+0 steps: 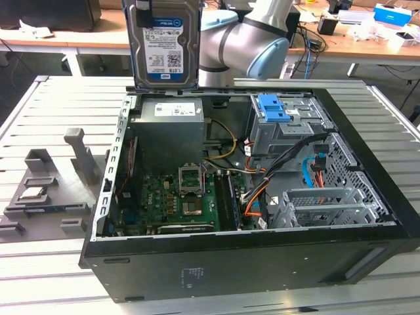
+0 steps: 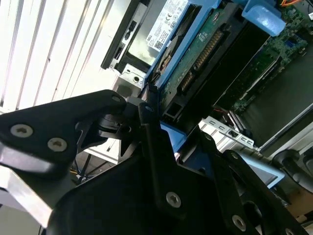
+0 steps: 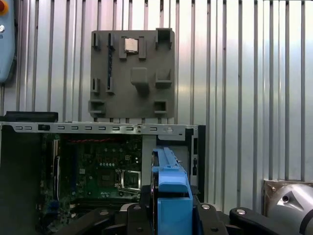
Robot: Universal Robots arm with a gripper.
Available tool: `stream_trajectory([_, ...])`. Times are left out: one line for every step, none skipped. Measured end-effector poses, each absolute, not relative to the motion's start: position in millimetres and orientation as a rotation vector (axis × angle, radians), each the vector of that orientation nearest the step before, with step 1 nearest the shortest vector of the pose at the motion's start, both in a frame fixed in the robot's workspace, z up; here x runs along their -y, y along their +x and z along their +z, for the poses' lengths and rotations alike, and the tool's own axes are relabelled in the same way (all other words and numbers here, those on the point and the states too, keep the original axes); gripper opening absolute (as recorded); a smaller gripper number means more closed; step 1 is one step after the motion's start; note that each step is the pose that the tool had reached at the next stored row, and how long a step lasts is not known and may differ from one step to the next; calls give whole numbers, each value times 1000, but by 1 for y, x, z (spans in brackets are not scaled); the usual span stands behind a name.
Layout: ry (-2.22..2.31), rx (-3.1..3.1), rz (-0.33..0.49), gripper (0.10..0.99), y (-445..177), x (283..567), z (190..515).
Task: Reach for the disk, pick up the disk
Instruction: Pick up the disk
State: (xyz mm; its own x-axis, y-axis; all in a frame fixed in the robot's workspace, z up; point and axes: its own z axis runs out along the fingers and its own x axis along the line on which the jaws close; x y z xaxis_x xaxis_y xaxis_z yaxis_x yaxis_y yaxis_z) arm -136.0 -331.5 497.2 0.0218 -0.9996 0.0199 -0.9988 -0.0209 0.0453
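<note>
Your gripper [image 3: 171, 215] is clamped on the disk [image 1: 164, 46], w/ black fingers [image 2: 152, 142] pinching its blue bracket from both sides. In the exterior view the disk hangs upright in the air above the far rim of the open case [image 1: 262, 262], label toward the camera, arm [image 1: 252, 39] just behind it. In the first wrist view you're looking along the disk's edge down at the mobo [image 3: 98, 171]. A grey tray [image 1: 46, 184] w/ the chip [image 1: 31, 193] sits on the table [image 1: 39, 275], to the exterior view's left of the case.
</note>
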Motion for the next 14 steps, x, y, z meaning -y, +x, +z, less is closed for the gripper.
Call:
stream_trajectory([2212, 2165, -27, 365, -133, 331, 497])
stream_trajectory([2211, 2165, -28, 365, -129, 331, 497])
stream_trajectory([2211, 2165, -28, 365, -126, 331, 497])
stream_trajectory([2211, 2165, -28, 365, -122, 331, 497])
stream_trajectory([2211, 2165, -28, 365, -117, 331, 497])
stream_trajectory([2211, 2164, -29, 365, -110, 331, 497])
stream_trajectory([2211, 2164, -29, 365, -107, 331, 497])
stream_trajectory([2211, 2164, -29, 365, -104, 331, 497])
stream_trajectory([2211, 2164, -29, 365, -100, 331, 497])
stream_trajectory([2211, 2164, -29, 365, -97, 331, 497])
stream_trajectory([2211, 2164, -30, 365, -93, 331, 497])
stream_trajectory([2210, 2164, -30, 365, -90, 331, 497])
stream_trajectory([2210, 2164, -30, 365, -85, 331, 497])
stream_trajectory([2210, 2164, -30, 365, -79, 331, 497])
